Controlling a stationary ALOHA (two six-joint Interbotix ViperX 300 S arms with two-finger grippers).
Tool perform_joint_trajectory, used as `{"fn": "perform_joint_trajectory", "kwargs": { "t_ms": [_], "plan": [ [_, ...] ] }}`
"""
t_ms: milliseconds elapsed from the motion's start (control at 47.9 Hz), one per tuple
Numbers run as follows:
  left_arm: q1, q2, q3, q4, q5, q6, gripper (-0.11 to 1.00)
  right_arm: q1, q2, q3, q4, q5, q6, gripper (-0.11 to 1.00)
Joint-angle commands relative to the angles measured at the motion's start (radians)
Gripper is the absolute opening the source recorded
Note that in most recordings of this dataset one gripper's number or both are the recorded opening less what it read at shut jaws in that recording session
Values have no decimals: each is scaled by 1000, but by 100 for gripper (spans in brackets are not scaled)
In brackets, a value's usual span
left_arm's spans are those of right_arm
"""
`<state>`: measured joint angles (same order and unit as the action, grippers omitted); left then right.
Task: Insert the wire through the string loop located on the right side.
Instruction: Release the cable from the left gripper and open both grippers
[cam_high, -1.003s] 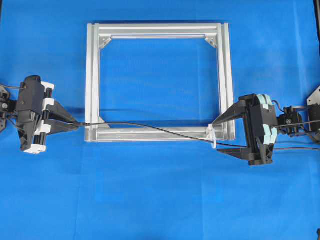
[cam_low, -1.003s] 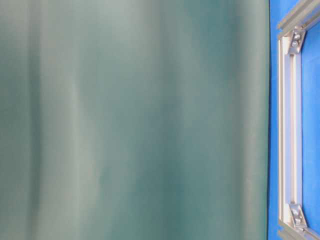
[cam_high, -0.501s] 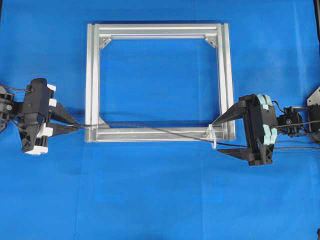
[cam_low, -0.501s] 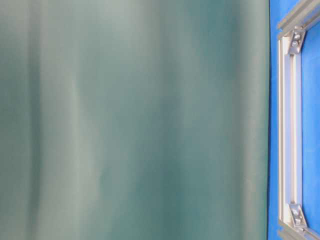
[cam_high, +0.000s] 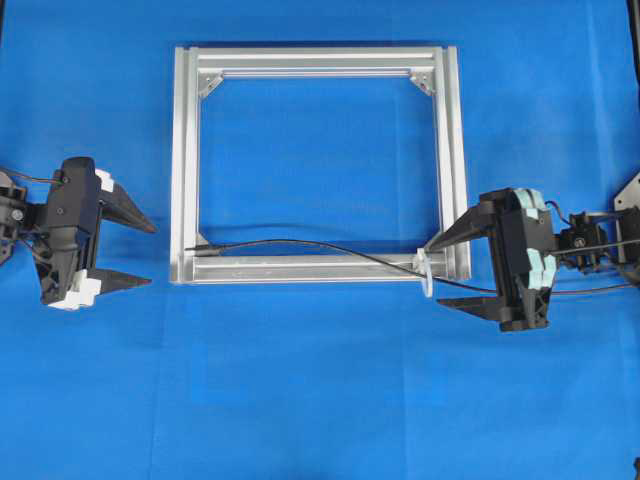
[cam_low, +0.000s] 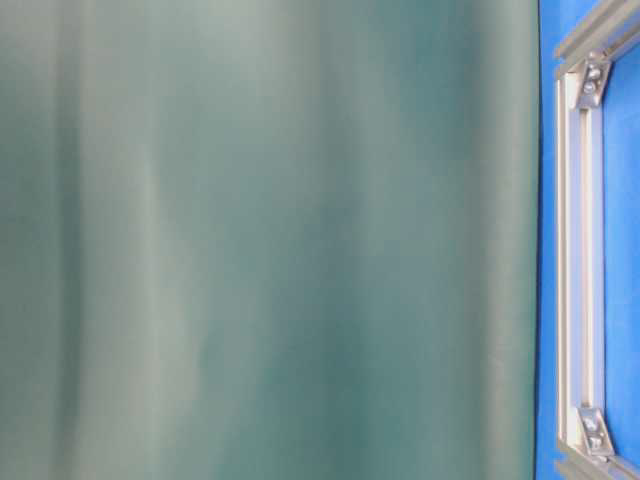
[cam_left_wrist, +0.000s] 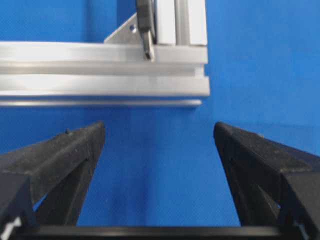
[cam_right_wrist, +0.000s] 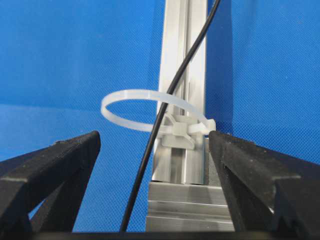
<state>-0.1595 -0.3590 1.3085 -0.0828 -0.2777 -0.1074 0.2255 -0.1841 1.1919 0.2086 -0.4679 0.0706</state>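
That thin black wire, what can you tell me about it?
The wire is a thin, black, flexible cable. Its plug end lies on the silver frame's lower left corner. It arcs along the bottom bar, passes through the white string loop at the right corner, and runs on between the open right end effector's fingers. Nothing grips it.
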Motion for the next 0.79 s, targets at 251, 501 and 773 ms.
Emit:
{"fn": "perform_joint_trajectory", "kwargs": {
  "t_ms": [251, 501, 773],
  "plan": [
    [11, -138, -89, 3, 101, 18, 86, -14, -202, -55, 0, 204, -3, 95],
    [17, -213, -135, 3, 195, 49, 86, -44, -287, -98, -9, 310, -35, 95],
    [48, -249, -126, 3, 201, 51, 86, -64, -296, -115, -9, 347, -46, 95]
  ]
}}
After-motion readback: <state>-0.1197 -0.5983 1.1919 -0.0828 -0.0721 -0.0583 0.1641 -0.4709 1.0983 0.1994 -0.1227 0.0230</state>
